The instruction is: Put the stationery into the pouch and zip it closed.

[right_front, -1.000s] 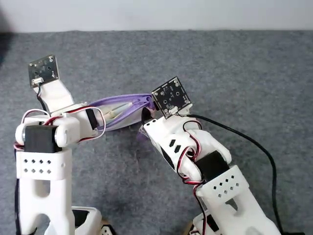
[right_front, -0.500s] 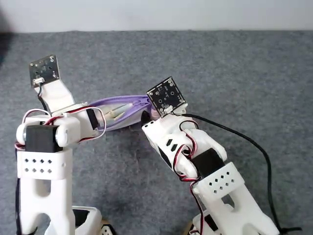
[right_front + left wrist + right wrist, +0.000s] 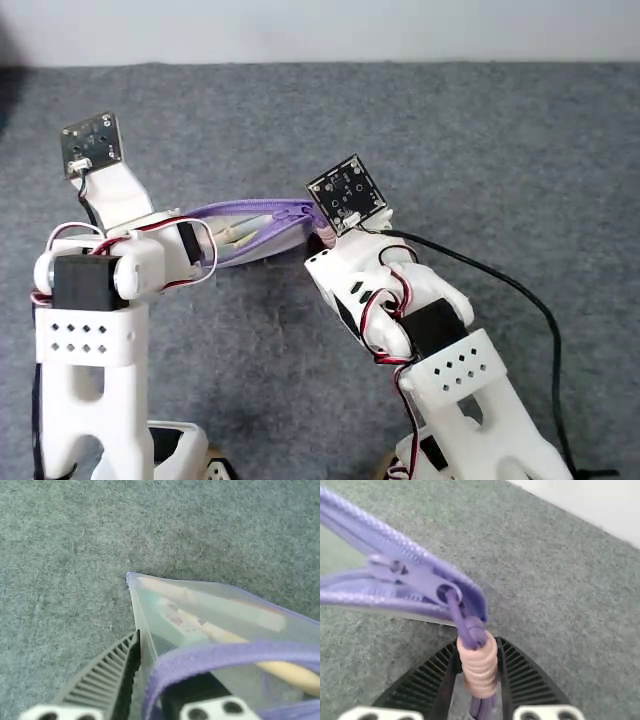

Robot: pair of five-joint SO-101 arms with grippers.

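The purple pouch (image 3: pixel 255 211) sits left of the middle, and both its ends are hidden under the arms. The left gripper (image 3: pixel 150 680) pinches its edge. The right gripper (image 3: pixel 476 677) squeezes the zipper pull (image 3: pixel 471 630). The pens (image 3: pixel 220 630) inside look blurry.

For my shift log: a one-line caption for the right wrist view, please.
Right gripper, jaws shut on the beaded zipper pull of the purple pouch, above the grey mat.
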